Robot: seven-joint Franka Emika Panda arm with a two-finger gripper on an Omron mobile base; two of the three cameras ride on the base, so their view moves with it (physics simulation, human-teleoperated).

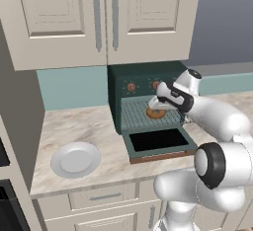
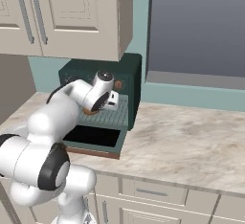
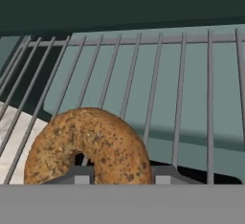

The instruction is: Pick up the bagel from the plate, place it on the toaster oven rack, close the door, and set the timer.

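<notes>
Gripper (image 1: 159,107) clamped on the bagel (image 1: 155,112), holding it just above the toaster oven rack (image 1: 136,116) inside the open green oven, door (image 1: 158,143) folded down flat, white plate (image 1: 75,159) bare on the counter (image 1: 69,126) to the left.

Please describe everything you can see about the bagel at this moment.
The small golden-brown ring bagel has a centre hole and dark speckles on a rough crust. It stands tilted between the closed robot gripper fingers, over the silver wire rack of the dark green toaster oven, whose door lies open.
</notes>
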